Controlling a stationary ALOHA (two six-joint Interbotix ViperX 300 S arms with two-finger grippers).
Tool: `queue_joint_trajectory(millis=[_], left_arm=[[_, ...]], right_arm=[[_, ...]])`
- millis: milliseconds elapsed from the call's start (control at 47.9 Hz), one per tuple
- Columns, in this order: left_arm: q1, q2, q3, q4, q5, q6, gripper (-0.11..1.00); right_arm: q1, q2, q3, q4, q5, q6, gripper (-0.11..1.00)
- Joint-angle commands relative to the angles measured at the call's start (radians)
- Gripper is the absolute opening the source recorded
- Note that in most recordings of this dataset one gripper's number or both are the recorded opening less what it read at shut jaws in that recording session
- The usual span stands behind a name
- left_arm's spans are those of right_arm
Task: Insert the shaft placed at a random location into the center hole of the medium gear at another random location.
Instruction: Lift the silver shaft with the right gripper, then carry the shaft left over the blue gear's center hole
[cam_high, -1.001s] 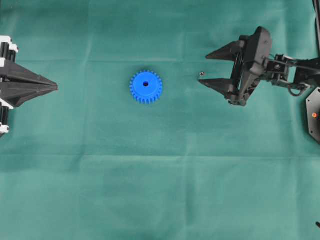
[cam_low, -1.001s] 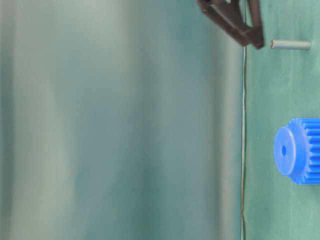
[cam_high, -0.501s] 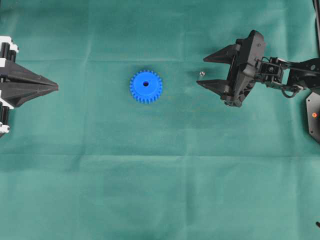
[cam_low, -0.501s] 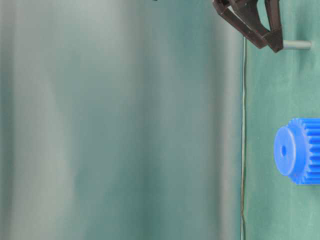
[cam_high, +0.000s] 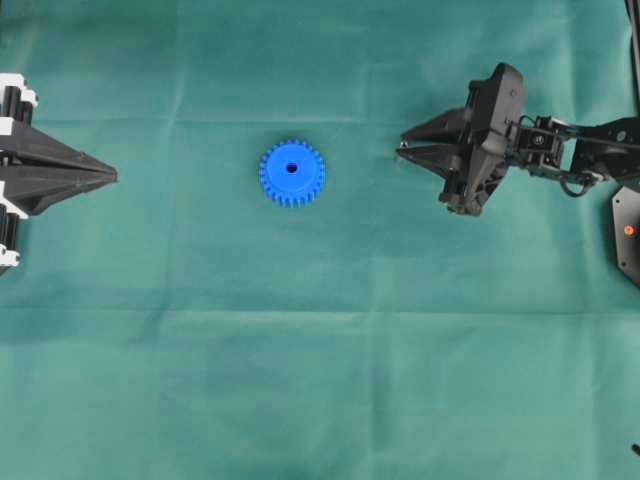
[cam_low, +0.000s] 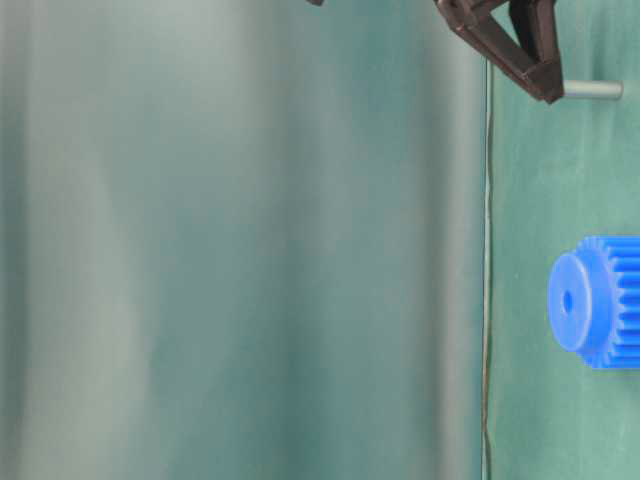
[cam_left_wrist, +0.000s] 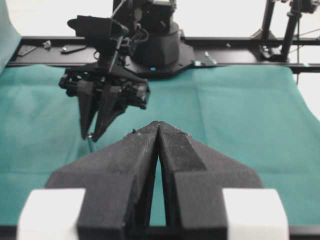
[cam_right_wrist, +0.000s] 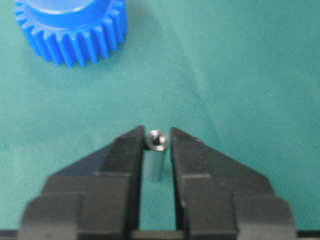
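A dark green cloth (cam_high: 320, 350) covers the whole work surface, with faint fold lines running across it. Near the middle of the overhead view we see the medium gear (cam_high: 292, 173), a bright blue toothed wheel lying flat, with the center hole (cam_high: 292, 168) showing as a small dark dot in its raised hub. On the right side, well apart from the gear, the right gripper (cam_high: 404, 149) reaches in toward the left, its two black fingers drawn close together. In the right wrist view we see those fingers pressed against both sides of the shaft (cam_right_wrist: 156, 161), a small silvery-grey pin standing upright on the cloth between the fingertips, its top end level with them. In the table-level view, which is turned on its side, the shaft pokes out beyond the dark fingertips toward the cloth. At the left edge of the overhead view the left gripper (cam_high: 112, 174) rests well away from the gear, its black fingers brought together to a point with nothing between them.
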Motion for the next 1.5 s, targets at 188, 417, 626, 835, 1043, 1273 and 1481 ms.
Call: queue_joint_trajectory(millis=[188,417,626,835,1043,1273,1481], left_arm=[[-0.003,0.005,-0.020,0.003,-0.003,-0.002,0.00],[-0.003,0.005,-0.020,0.003,-0.003,-0.003,0.00],[-0.003,0.005,-0.021,0.003,-0.002,-0.003,0.00],[-0.003,0.005,-0.020,0.003,-0.002,-0.003,0.00],[-0.003,0.005,-0.020,0.003,-0.003,-0.003,0.00],[-0.003,0.005,-0.020,0.002,-0.002,-0.003,0.00],[-0.003,0.005,-0.020,0.003,-0.002,-0.003,0.00]], right_arm=[[0.003,-0.009,-0.017,-0.003,-0.008,-0.011,0.14],[0.003,-0.040,-0.020,-0.003,0.002,-0.009,0.14],[0.005,-0.186,-0.044,-0.003,0.167,-0.011,0.14],[0.005,-0.279,-0.069,-0.005,0.293,-0.014,0.14],[0.003,-0.275,-0.074,-0.003,0.299,-0.014,0.14],[0.005,-0.261,-0.094,-0.005,0.295,-0.009,0.14],[0.025,-0.196,-0.166,-0.005,0.299,-0.009,0.14]])
